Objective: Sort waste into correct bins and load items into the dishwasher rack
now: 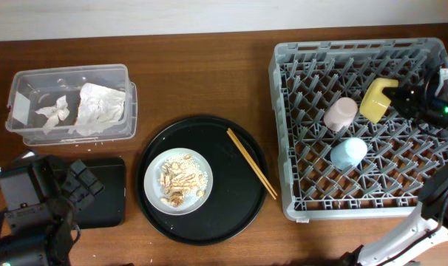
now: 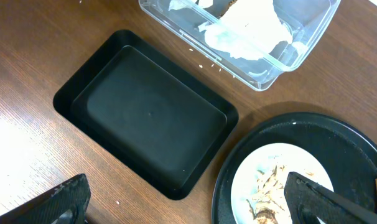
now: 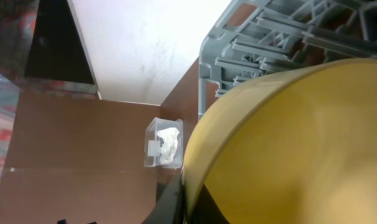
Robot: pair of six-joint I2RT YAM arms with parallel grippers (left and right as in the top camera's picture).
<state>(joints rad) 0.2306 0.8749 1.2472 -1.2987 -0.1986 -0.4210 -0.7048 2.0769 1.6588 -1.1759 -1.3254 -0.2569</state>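
On the tabletop at left, the clear tub holds crumpled white napkins, and the left fingers hang spread and released above the shallow black tray. In the middle, the white plate of food scraps and the chopsticks lie on the round black tray. At right, the pink cup and blue cup sit in the grey rack, where the right fingers are clenched on the yellow bowl, which stands on edge.

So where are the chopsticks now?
In the overhead view, the chopsticks lie on the right part of the round tray, between the plate and the rack.
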